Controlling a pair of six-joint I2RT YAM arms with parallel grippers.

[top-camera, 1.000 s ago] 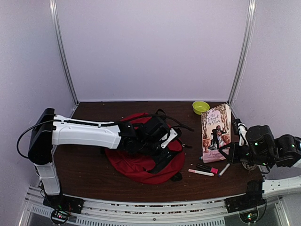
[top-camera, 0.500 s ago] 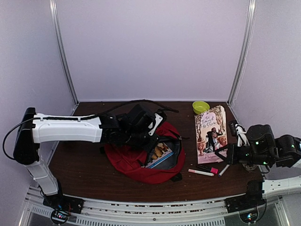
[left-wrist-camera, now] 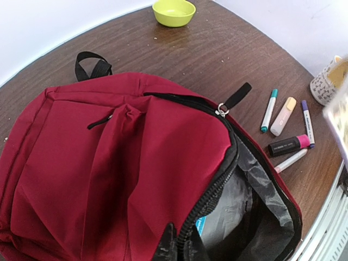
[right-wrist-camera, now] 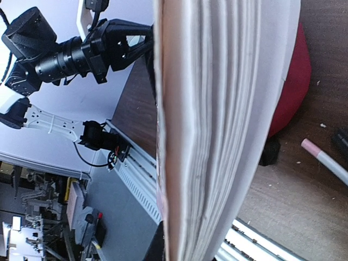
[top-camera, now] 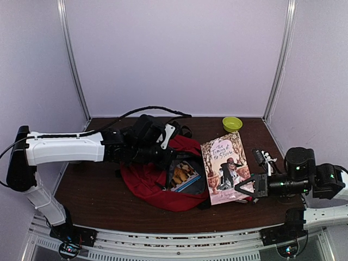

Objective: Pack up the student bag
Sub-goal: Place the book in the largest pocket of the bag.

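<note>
Student bag (top-camera: pixel 152 185) lies flat at the centre of the table (top-camera: pixel 87 190) in the overhead view. It is dark red and its main zip is undone, with the mouth gaping toward the lower right.

Left gripper (left-wrist-camera: pixel 178 247): fingers pinched tight on the zipper edge of the bag's mouth, lifting the flap so the grey lining shows. I judge its job is holding the opening wide.

Right gripper (top-camera: pixel 249 187): clamped on the lower corner of a pink-covered book (top-camera: pixel 224 166). The book is tilted, just right of the bag's mouth, with its left edge overlapping the rim. It is not inside yet. The right wrist view is filled only down the middle by the page block, so I can't make out the fingers there.

Done: one book with a blue edge (top-camera: pixel 184 176) already sits in the main compartment.

Left to do, as I judge it:
- The pink book has to slide in.
- The pens and markers (left-wrist-camera: pixel 288 145) lie loose on the wood at the right of the left wrist view.
- A patterned cup (left-wrist-camera: pixel 324 86) and a green bowl (top-camera: pixel 232 123) are also out. I can't say whether those belong in the bag.
- The zip has to be closed.

Roughly midway.
</note>
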